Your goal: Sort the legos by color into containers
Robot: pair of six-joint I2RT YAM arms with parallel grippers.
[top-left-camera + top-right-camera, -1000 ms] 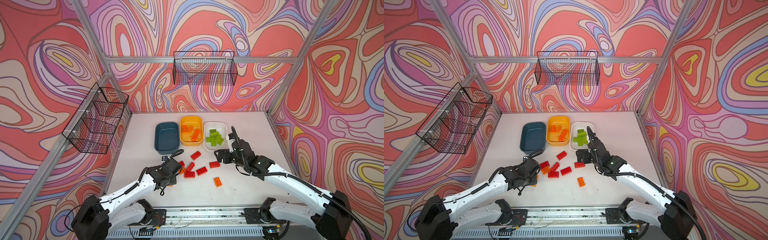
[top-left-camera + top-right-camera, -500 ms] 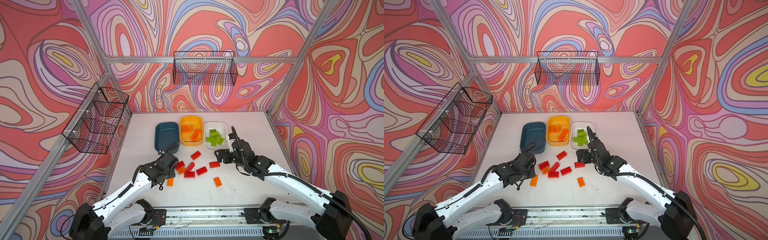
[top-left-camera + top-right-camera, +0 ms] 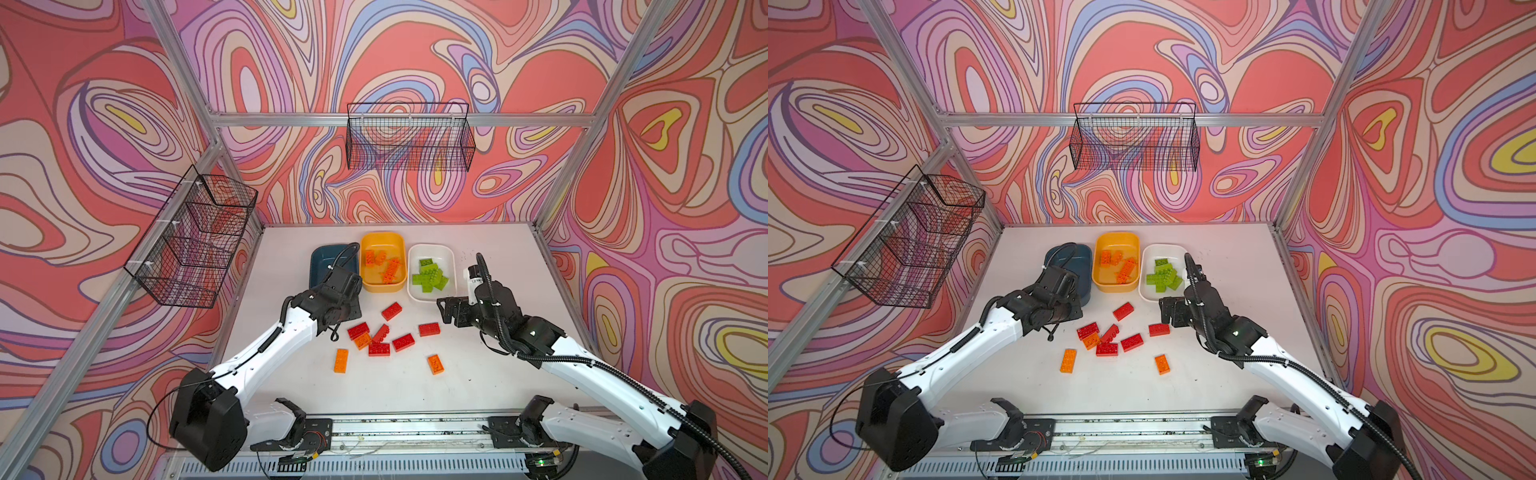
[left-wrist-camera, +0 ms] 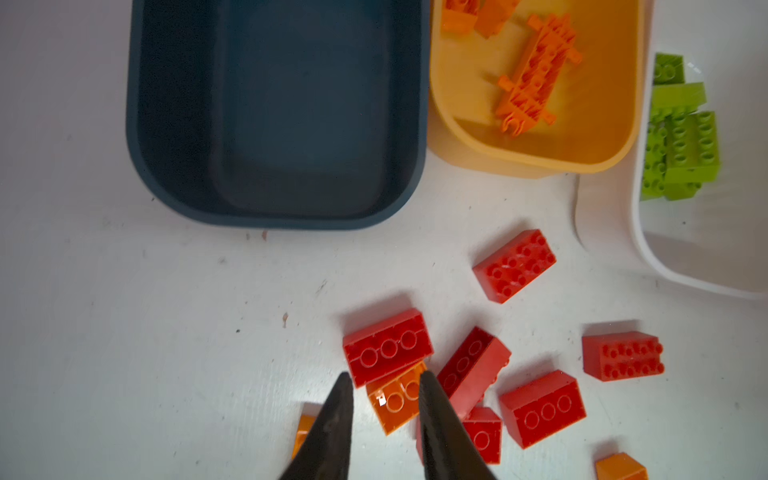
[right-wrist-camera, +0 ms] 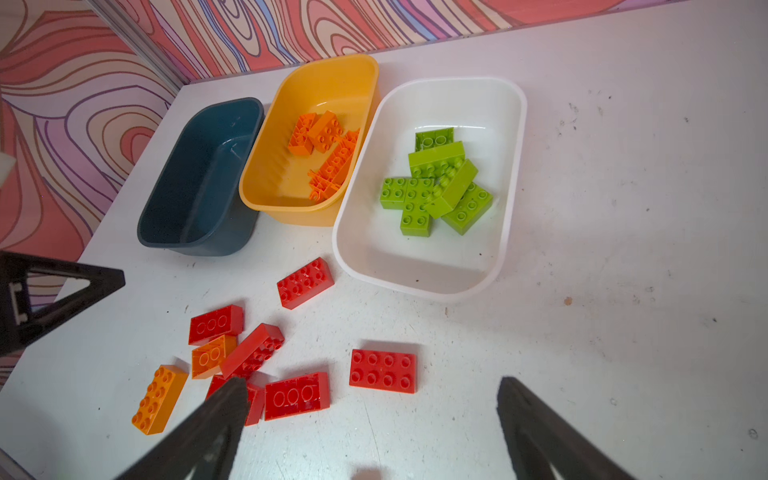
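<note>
Left claw (image 4: pixel 384 374) moved up-table — toward teal tray (image 4: pixel 291 104).

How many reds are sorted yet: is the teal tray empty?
Empty: the teal tray shows a bare floor in both wrist views; red bricks lie outside it.

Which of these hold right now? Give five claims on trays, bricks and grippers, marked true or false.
1. The teal tray holds no bricks. True.
2. The green bricks lie in the yellow tray. False: they lie in the white tray; the yellow tray holds orange bricks.
3. The right gripper is open. True.
4. Every red brick sits in a tray. False: the red bricks all lie loose on the table.
5. The left gripper grips a red brick. False: it is shut and holds nothing.
</note>
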